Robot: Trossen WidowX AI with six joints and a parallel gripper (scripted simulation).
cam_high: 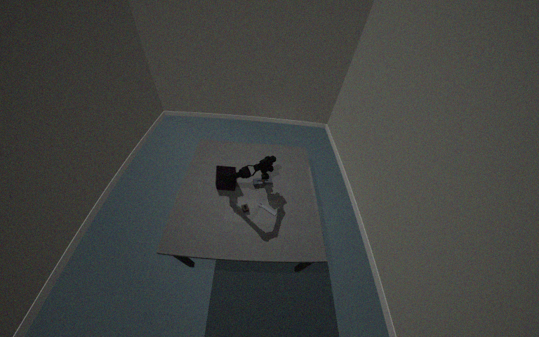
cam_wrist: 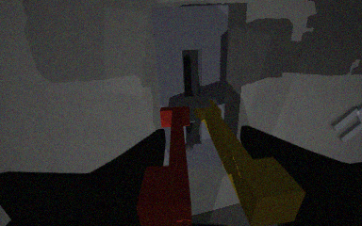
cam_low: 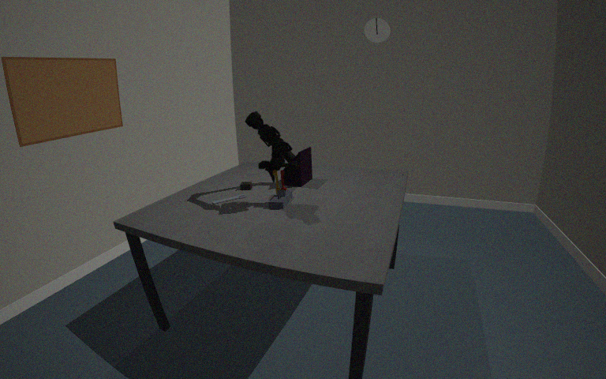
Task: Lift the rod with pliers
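Wrist view: pliers' red handle (cam_wrist: 180, 155) and yellow handle (cam_wrist: 231, 153) splay apart, flat-sided. End effector (cam_high: 264, 175) (cam_low: 278, 170) (cam_wrist: 203, 133) grips both.
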